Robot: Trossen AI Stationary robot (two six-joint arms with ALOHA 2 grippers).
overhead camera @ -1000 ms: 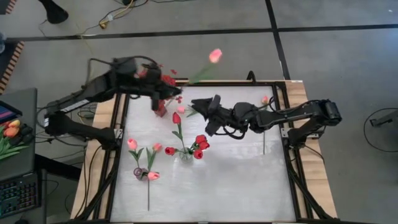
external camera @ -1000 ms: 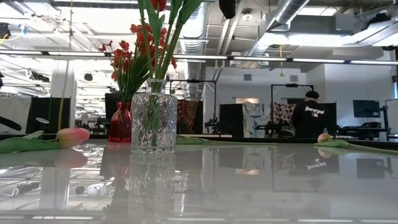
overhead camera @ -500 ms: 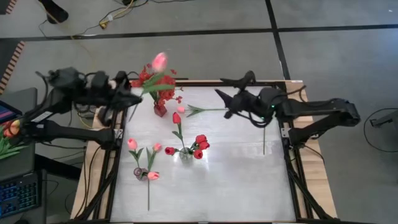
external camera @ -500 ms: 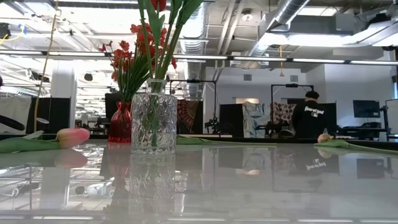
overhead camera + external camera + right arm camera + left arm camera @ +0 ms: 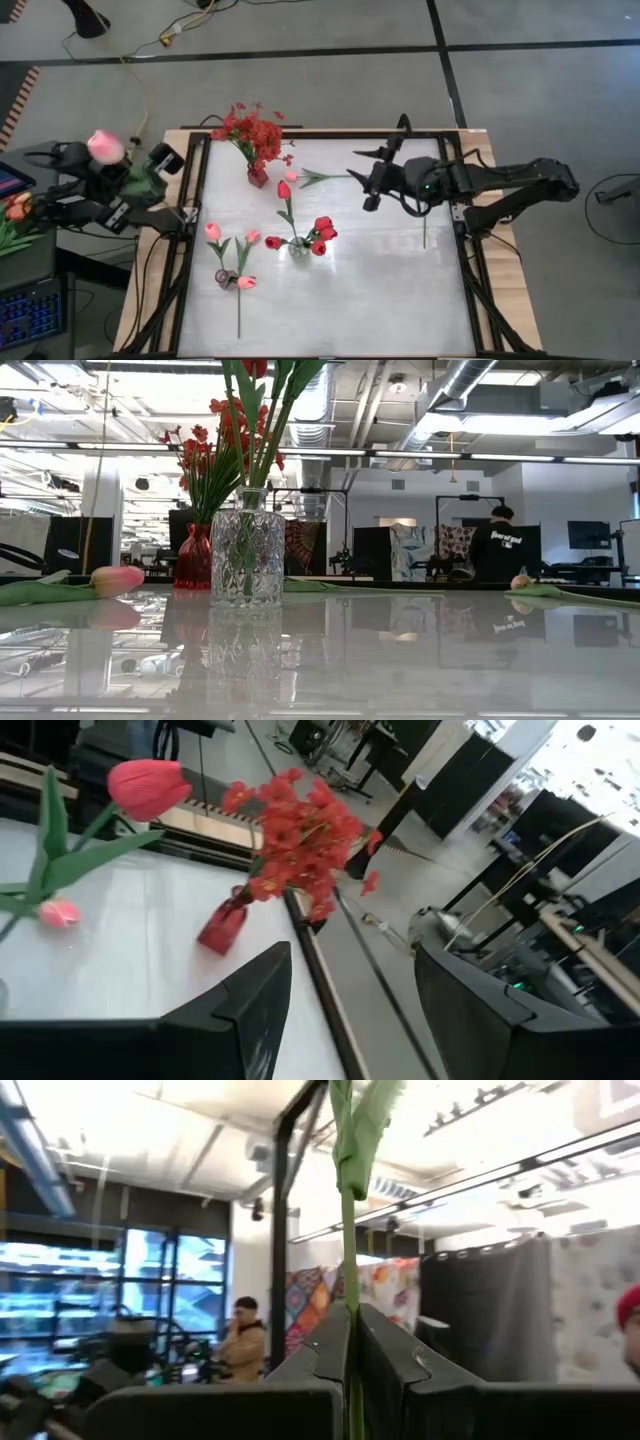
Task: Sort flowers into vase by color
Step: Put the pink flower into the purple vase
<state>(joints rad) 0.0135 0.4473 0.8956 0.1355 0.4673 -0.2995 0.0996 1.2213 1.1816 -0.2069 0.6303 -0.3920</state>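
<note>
Left jaws (image 5: pixel 350 1365) shut on a pink tulip's stem (image 5: pixel 347 1230), seemingly off-table; right jaws (image 5: pixel 350 1010) open, empty.

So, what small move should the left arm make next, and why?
Probably swing back over the table toward the small vase with pink tulips: the left gripper, outside the table's left edge, is shut on a pink tulip, its stem between the fingers.

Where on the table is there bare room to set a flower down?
The near right part of the table is bare, from the clear vase across to the lone stem by the right edge. The far left is crowded: red vase, loose flower, pink flowers.
</note>
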